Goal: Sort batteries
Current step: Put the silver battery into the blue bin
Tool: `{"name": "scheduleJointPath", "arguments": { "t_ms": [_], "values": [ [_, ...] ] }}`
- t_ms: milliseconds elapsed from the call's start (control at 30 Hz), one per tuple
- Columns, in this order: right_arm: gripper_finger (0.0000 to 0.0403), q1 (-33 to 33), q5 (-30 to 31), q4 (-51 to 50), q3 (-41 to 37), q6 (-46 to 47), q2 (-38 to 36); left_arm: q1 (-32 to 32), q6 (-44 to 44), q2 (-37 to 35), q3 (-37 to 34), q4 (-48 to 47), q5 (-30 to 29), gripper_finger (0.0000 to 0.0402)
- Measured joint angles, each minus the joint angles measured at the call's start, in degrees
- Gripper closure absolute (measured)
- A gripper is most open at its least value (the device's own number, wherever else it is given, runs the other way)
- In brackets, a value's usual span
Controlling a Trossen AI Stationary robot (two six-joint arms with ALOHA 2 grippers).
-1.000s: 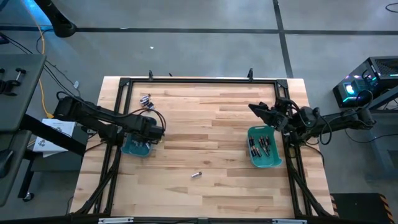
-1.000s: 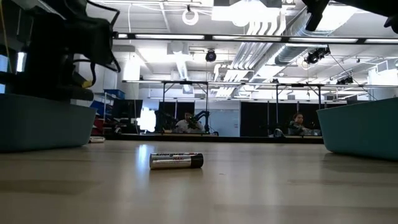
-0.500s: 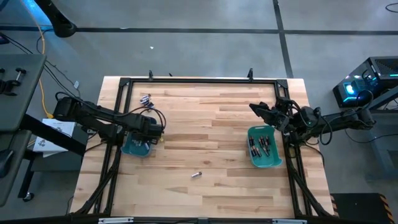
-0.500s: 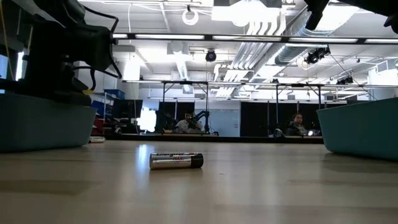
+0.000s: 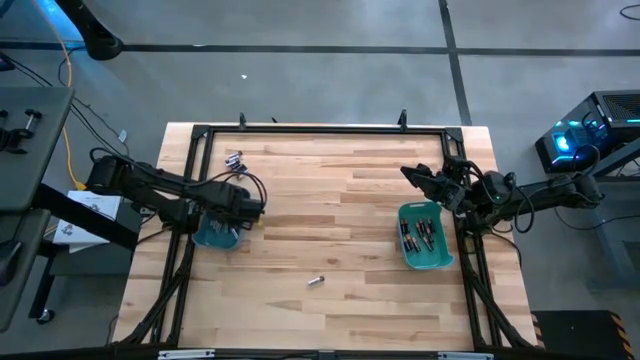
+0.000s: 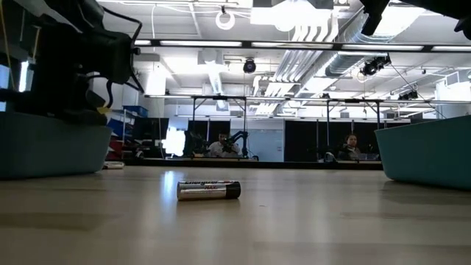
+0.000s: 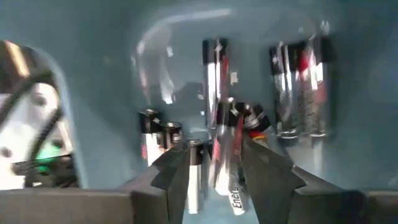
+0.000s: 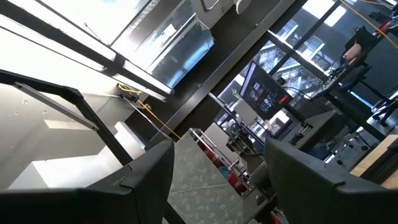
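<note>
- Left gripper hung inside the left teal bin, fingers apart around a silvery battery, apparently no longer clamped.
- Right gripper waited open beside the right teal bin.
- Risk: the battery snagging on rising fingers.
- A stray battery lay mid-table; partial "Ene" was readable in the bin.

Two dark, jointed robot arms with black cabling

The left arm and right arm are matt black, built of slim tubular links and bulkier joint housings, with thin black cables looping loosely beside the wrists. Each gripper's fingers are dark, flat, angular wedges with chamfered edges, tapering towards blunt tips.
</note>
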Motion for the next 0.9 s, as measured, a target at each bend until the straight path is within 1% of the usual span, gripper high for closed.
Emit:
{"name": "scheduleJointPath", "arguments": {
  "t_ms": [133, 300, 400, 467, 533, 600, 667, 733, 800, 900],
  "values": [
    [0.0160, 0.0, 0.0, 0.0, 0.0, 0.0, 0.0, 0.0, 0.0, 0.0, 4.2, -6.7, -2.3, 0.0258],
    [0.0160, 0.0, 0.0, 0.0, 0.0, 0.0, 0.0, -0.4, -0.1, -0.1, 11.1, -15.4, -4.5, 0.0257],
    [0.0160, 0.0, 0.0, 0.0, 0.0, 0.0, 0.0, -1.9, -1.0, -0.1, 16.3, -17.1, -6.3, 0.0257],
    [0.0160, 0.0, 0.0, 0.0, 0.0, 0.0, 0.0, -3.9, -2.0, -0.1, 19.9, -16.3, -8.0, 0.0257],
    [0.0160, 0.0, 0.0, 0.0, 0.0, -0.1, 0.0, -6.9, -2.2, -0.1, 23.3, -12.8, -10.5, 0.0257],
    [0.0160, 0.0, 0.0, 0.0, 0.0, -0.2, 0.0, -10.7, 1.0, -0.1, 25.8, -6.0, -13.7, 0.0257],
    [0.0160, 0.0, 0.0, 0.0, 0.0, -0.6, 0.0, -14.4, 8.0, 0.0, 27.1, 3.0, -15.5, 0.0257],
    [0.0160, 0.0, 0.0, 0.0, 0.0, -0.6, 0.0, -18.2, 17.8, 0.8, 27.5, 13.0, -15.7, 0.0257],
    [0.0160, 0.0, 0.0, -0.1, 0.0, -0.7, 0.0, -21.7, 27.5, 2.7, 27.5, 22.1, -15.5, 0.0257],
    [0.0160, 0.0, 0.0, -0.5, 0.0, -1.5, 0.0, -26.1, 38.7, 7.1, 27.5, 34.7, -15.4, 0.0257]
  ]
}}
